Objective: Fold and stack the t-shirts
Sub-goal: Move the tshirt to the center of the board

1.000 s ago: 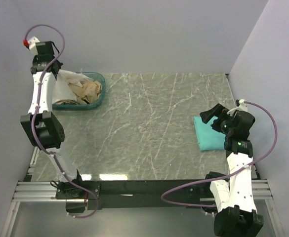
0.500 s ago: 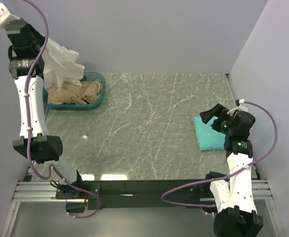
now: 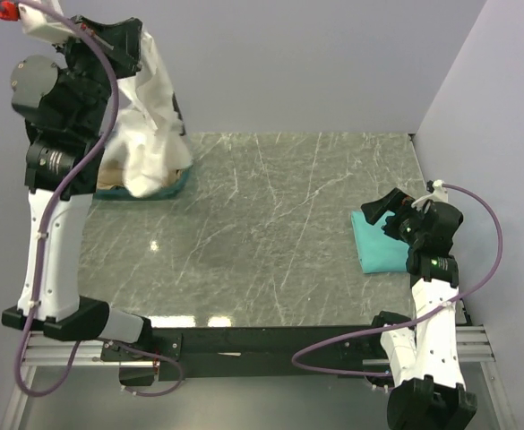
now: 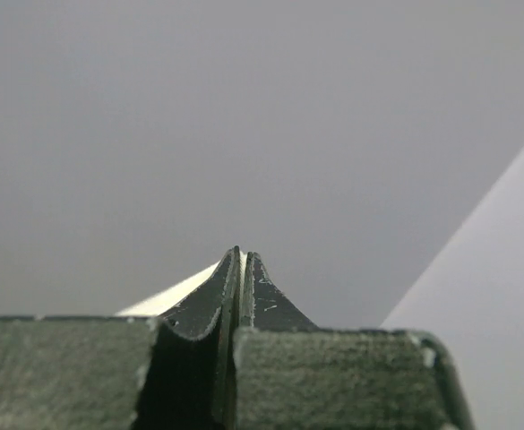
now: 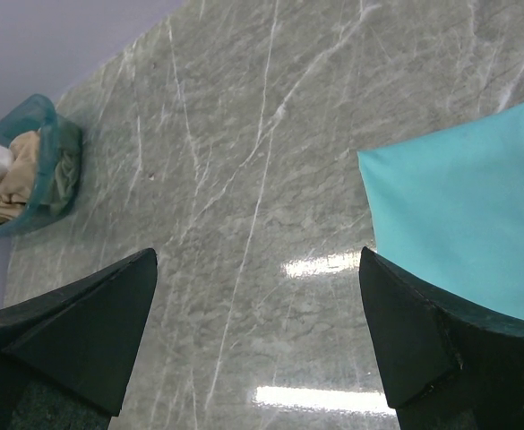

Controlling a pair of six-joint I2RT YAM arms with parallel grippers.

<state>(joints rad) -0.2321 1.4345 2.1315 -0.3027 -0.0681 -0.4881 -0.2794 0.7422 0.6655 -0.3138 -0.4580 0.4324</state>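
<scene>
Counted two t-shirts, one white t-shirt point(image 3: 150, 116) and one teal t-shirt point(image 3: 382, 249), plus two grippers and one basket point(image 5: 51, 116).

Found the left gripper point(image 4: 242, 258) pressed together, pinching a thin edge of the white t-shirt, held high at the far left over the basket. Found the right gripper point(image 5: 258, 255) spread wide, gripping nothing, hovering by the far left corner of the teal t-shirt.

Saw the white t-shirt hanging long and crumpled from that pinch, its lower end draped over the basket and hiding most of it from above. Saw the teal t-shirt folded into a flat, smooth rectangle, lying on the table point(image 3: 270, 206) near its right edge. Noted tan cloth point(image 5: 20, 175) bunched in the basket.
</scene>
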